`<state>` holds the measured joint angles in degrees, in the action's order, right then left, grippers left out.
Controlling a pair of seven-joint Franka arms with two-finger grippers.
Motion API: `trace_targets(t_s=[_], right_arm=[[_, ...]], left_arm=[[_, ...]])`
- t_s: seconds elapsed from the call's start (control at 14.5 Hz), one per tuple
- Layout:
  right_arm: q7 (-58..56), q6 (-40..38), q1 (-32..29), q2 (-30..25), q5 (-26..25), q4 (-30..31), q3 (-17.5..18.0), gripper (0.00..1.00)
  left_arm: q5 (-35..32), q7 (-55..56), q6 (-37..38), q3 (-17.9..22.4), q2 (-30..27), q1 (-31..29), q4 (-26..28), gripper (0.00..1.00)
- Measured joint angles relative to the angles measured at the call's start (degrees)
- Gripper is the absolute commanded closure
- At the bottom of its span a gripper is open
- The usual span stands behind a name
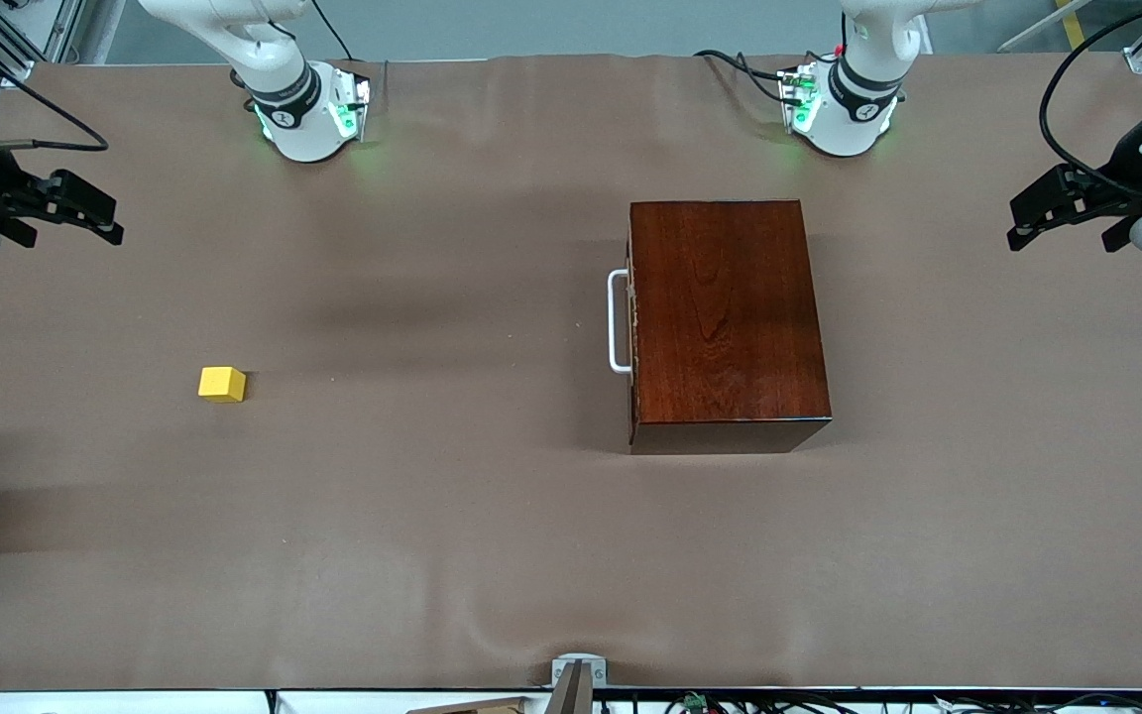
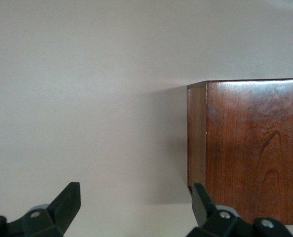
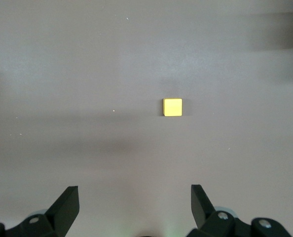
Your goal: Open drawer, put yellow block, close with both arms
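We find the drawer (image 1: 630,322) fully shut in its box (image 1: 725,317), and the yellow block (image 1: 222,384) lying well apart toward the right arm's end. Nothing is done yet: left gripper (image 1: 1067,208) and right gripper (image 1: 60,210) hang wide, empty, over the table ends.

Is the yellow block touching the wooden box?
Apart. The front view shows the yellow block alone on the table, with a wide stretch of bare brown cover between it and the box.
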<state>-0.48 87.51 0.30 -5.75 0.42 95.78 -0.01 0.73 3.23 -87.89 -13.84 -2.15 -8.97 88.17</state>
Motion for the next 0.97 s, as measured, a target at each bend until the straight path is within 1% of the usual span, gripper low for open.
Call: trace_targets(t_s=[0.69,0.83,0.97], right_arm=[[0.0,0.0,0.0,0.0,0.0,0.0,0.0,0.00],[0.0,0.0,0.0,0.0,0.0,0.0,0.0,0.00],[0.0,0.0,0.0,0.0,0.0,0.0,0.0,0.00]], left_arm=[[0.0,-0.2,0.3,-0.3,0.1,0.3,0.0,0.00],[-0.1,-0.3,0.3,-0.7,0.8,1.8,0.0,0.00],[-1.9,0.1,0.2,-1.3,2.4,4.8,0.0,0.00]])
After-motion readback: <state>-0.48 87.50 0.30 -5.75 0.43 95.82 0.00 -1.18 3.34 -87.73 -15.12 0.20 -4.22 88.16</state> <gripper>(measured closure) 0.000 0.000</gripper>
